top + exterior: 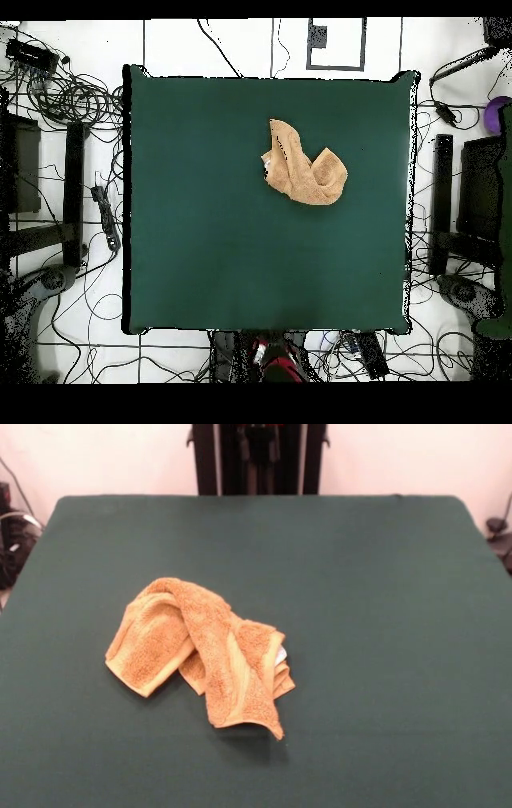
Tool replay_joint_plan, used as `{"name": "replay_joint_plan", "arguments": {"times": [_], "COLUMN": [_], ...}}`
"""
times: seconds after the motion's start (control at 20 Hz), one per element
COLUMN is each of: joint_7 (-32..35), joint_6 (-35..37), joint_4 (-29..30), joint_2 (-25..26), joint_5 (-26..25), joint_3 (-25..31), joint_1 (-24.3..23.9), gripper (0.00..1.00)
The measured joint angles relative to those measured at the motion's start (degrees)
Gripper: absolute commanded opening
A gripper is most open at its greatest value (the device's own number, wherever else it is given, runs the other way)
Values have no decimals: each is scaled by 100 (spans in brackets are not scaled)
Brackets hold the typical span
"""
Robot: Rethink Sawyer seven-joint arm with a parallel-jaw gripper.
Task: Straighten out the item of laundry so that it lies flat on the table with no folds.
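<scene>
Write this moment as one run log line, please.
towel: crumpled, folded over itself | table: towel on it | gripper: not in view | task: not done

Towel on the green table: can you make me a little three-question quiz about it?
1. True or false: the towel lies flat with no folds.
2. What is peeking out at the towel's edge? A) a white tag B) a blue button C) a red string
3. Fill in: the towel lies on the dark ____ table.

Key: 1 false, it is crumpled and folded over itself; 2 A, the white tag; 3 green.
</scene>
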Motion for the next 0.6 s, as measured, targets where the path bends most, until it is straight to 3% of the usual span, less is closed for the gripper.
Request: {"name": "replay_joint_plan", "arguments": {"times": [0.3, 0.4, 0.6], "joint_7": [1, 6, 74], "joint_6": [-792, -1306, -1618], "joint_4": [183, 190, 311], "joint_2": [545, 597, 582], "joint_5": [-277, -189, 136], "joint_3": [-453, -545, -622], "joint_1": [161, 460, 966], "gripper": [100, 100, 100]}}
